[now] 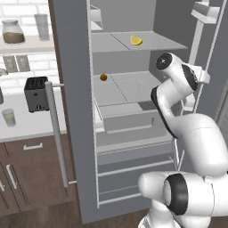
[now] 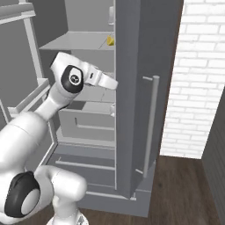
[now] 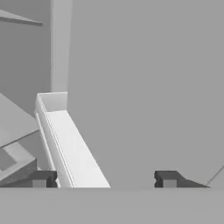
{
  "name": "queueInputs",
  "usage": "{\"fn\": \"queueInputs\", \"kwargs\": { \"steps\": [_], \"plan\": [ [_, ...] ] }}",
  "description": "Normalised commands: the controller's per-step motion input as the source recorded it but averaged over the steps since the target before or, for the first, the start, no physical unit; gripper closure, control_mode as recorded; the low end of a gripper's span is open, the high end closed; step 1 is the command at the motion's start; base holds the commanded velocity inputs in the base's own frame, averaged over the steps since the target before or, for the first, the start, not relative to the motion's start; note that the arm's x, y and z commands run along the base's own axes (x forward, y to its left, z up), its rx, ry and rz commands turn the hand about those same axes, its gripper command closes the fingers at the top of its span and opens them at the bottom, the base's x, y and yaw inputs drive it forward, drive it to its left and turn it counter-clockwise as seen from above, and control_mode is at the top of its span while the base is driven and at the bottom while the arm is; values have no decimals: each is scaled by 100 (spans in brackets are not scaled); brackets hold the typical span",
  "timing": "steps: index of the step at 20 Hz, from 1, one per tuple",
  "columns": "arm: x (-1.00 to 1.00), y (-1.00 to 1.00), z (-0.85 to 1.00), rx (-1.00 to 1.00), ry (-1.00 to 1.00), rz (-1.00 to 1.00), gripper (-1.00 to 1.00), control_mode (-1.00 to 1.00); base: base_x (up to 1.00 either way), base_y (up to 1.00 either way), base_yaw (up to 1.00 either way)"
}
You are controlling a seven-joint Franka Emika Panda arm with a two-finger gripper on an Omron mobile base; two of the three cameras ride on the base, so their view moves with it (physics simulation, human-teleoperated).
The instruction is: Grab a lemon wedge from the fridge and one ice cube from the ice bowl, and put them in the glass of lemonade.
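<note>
Right now the fridge (image 1: 73, 111) stands with its door swung wide, and the white arm reaches into the open compartment. In the left base view the lemon wedge (image 1: 136, 40) lies on the upper shelf (image 1: 116, 42), at about ten o'clock from the arm's wrist and well apart from it. The right base view catches the same wedge (image 2: 110, 41) as a yellow sliver just beside the edge of the grey centre wall. One shelf lower, at about nine o'clock from the wrist in the left base view, sits a small round orange-brown ball (image 1: 103, 77), alone on its shelf. Beneath that is a pale drawer (image 1: 129, 118), close to the arm's elbow.

The gripper (image 3: 104, 179) shows in the hand view as two dark fingertips (image 3: 168, 178) standing far apart with nothing between them (just the flat grey inner wall ahead and a white ledge (image 3: 72, 148) running away toward eleven o'clock). So the jaws are spread wide and hold nothing.

Out on the counter (image 1: 31, 127) at nine o'clock from the fridge, a dark toaster (image 1: 36, 94) stands near the door's long bar handle (image 1: 57, 133), and a short tumbler of pale liquid, the glass of lemonade (image 1: 9, 117), sits at about eight o'clock from the toaster. Above them a wall shelf (image 1: 26, 44) carries a lidded jar (image 1: 13, 32) and a taller clear glass (image 1: 42, 26).
</note>
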Motion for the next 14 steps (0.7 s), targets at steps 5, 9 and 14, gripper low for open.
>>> {"fn": "queueInputs", "kwargs": {
  "steps": [5,9,14],
  "plan": [
    [-35,-100,-8,0,1,-17,-100,-100,0,0,0],
    [-51,-77,0,2,-5,-8,-100,-100,0,0,0],
    [-15,93,23,14,-9,18,-100,-100,0,0,0]
  ]
}}
